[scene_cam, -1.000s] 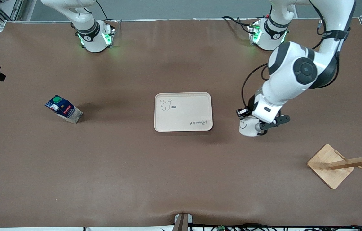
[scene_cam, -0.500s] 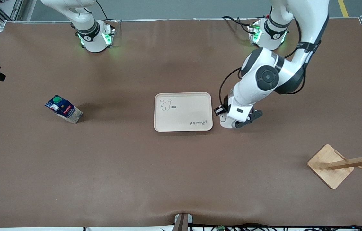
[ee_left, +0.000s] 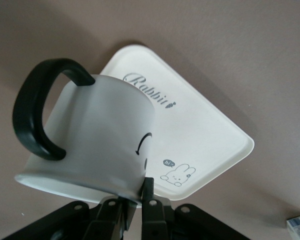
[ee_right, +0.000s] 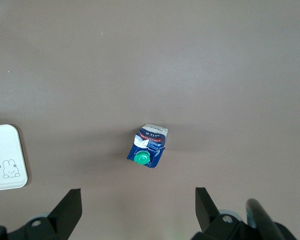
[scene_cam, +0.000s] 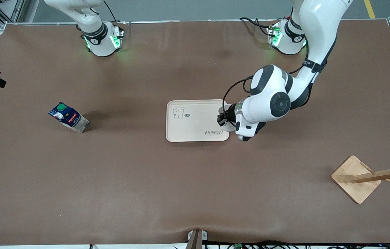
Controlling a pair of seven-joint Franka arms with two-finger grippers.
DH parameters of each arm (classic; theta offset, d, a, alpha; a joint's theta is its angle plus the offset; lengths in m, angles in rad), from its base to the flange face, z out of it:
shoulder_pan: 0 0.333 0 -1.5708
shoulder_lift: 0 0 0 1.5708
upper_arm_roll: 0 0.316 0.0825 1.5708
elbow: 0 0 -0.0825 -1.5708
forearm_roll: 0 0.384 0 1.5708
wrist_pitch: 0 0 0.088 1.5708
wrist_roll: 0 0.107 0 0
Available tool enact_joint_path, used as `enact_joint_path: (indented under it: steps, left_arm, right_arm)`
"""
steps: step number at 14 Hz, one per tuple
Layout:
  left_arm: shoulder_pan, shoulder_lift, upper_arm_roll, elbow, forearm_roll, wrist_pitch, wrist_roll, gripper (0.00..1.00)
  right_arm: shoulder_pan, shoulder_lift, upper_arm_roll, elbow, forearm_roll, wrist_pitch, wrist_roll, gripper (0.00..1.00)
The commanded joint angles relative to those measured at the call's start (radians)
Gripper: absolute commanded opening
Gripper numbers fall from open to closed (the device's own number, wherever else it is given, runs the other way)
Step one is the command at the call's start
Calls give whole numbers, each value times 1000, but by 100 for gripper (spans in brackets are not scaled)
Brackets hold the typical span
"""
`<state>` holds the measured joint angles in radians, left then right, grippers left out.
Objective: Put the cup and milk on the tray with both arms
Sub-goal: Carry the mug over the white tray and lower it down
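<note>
Even, diffuse overhead light fills the front view, leaving only soft shadows on the brown counter (scene_cam: 195, 180): a faint one trails from the milk (scene_cam: 68, 117) toward 3 o'clock, and another sits under the tray (scene_cam: 195, 103) edge at 6 o'clock. Green glow spills from both bases along the 12 o'clock edge. In the left wrist view the cup (ee_left: 95, 140) is close and slightly soft-edged, its rim shaded, while the right wrist view is dim toward its corners.
</note>
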<state>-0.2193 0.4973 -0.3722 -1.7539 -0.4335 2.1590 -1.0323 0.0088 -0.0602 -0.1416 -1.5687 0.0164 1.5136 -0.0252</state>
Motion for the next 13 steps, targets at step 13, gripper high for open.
enact_joint_path:
  steps: [13]
  left_arm:
    - [12,225,-2,83,-353,-71,-32,0]
  right_arm:
    - [-15,10,8,18,7,-9,-1,100]
